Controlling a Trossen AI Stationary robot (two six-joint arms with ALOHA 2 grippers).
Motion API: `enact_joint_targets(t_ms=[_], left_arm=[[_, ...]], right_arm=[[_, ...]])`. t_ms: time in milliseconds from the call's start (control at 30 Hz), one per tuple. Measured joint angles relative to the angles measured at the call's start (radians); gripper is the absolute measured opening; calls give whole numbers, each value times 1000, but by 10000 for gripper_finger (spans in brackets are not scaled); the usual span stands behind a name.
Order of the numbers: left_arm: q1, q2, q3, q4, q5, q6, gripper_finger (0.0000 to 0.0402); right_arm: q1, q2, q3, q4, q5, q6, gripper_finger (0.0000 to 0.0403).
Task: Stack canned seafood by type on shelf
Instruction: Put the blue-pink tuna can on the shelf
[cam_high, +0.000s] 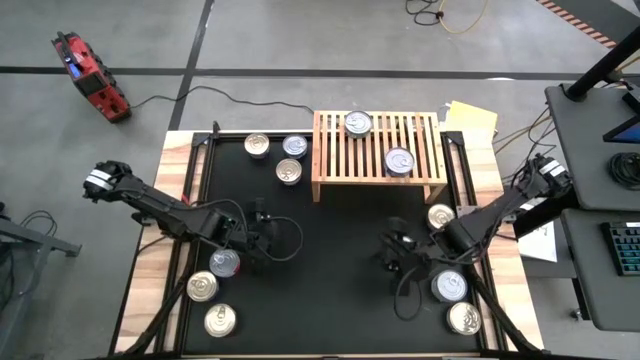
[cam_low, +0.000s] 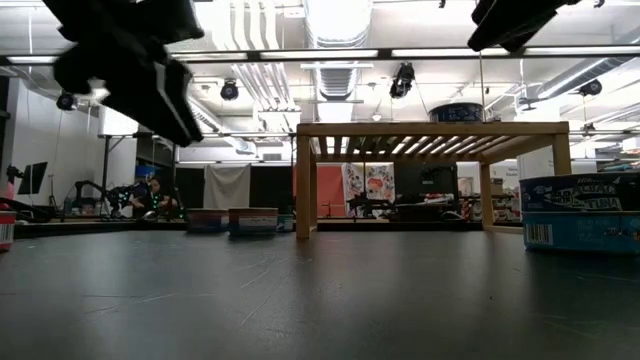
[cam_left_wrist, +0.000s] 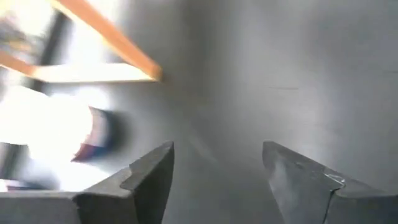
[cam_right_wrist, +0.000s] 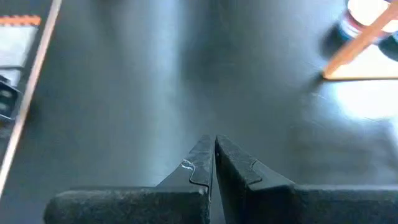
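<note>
Left gripper (cam_left_wrist: 214, 177): jaws apart, empty, above black mat (cam_high: 330, 240).
Right gripper (cam_right_wrist: 214, 155): jaws closed, empty.
Light-wood slatted shelf (cam_high: 330, 160): two silver-lidded round tins (cam_high: 358, 123) on top.

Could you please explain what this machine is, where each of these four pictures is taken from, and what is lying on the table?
It is a robot with two dark arms at a table. One picture looks straight down, one looks level across the tabletop, and two come from the wrists. The left gripper has its jaws apart with nothing between them; the right gripper is shut and empty. A wooden shelf carries two cans. Other cans lie on the black mat, in groups near each arm and beside the shelf.
</note>
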Motion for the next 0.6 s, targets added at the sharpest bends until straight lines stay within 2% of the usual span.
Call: enact_joint_targets(t_ms=[133,233,333,433,600], left_arm=[[20,0,-15,3,-208,119,207],[62,0,-46,29,-286,188,186],[133,0,-80,122,-265,273,159],[221,0,-123,257,-178,369,122],[409,0,-172,430,-46,485,29]], right_arm=[[5,0,-65,152,1,-34,12],[5,0,-82,190,2,-49,13],[5,0,-89,221,9,-69,13],[5,0,-91,240,9,-101,13],[5,0,-87,254,9,-123,13]])
